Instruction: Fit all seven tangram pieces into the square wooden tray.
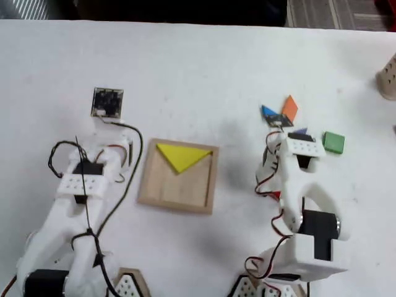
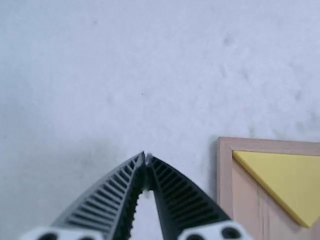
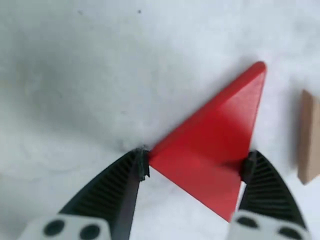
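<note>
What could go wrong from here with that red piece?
The right gripper holds the red triangle with one finger at a corner, so it might twist or slip out. The yellow triangle already lies in the tray; the red one could catch on it or on the rim.

High cam looks down over the whole table [image 1: 198, 62]. Both wrist cams hug it close, facing down; the right one's over the red triangle [image 3: 215, 150]. Left wrist and high cam share the tray [image 2: 225, 170] corner and yellow triangle [image 2: 280, 185].
</note>
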`<action>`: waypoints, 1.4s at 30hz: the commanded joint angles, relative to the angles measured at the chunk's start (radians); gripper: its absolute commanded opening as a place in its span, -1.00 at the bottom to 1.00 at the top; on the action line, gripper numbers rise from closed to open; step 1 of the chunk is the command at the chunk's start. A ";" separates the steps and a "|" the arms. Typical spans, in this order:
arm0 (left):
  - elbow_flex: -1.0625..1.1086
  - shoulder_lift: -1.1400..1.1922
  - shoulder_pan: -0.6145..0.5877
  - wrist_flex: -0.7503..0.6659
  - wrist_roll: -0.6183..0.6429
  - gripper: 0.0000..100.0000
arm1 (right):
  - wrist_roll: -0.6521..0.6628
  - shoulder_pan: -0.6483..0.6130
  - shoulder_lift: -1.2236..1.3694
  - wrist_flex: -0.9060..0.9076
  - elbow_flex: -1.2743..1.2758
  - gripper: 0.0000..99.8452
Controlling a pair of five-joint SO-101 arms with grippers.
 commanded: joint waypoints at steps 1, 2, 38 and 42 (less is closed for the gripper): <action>-0.005 -0.030 0.013 -0.017 -0.008 -0.96 | 0.003 0.013 -0.004 -0.018 -0.006 -0.61; -0.005 -0.030 0.013 -0.017 -0.008 -0.96 | 0.003 0.013 -0.004 -0.018 -0.006 -0.61; -0.005 -0.030 0.013 -0.025 -0.008 -0.96 | -0.031 -0.001 -0.111 0.130 -0.095 -0.61; -0.005 -0.030 0.013 -0.025 -0.008 -0.96 | -0.044 -0.042 -0.156 0.131 -0.055 -0.60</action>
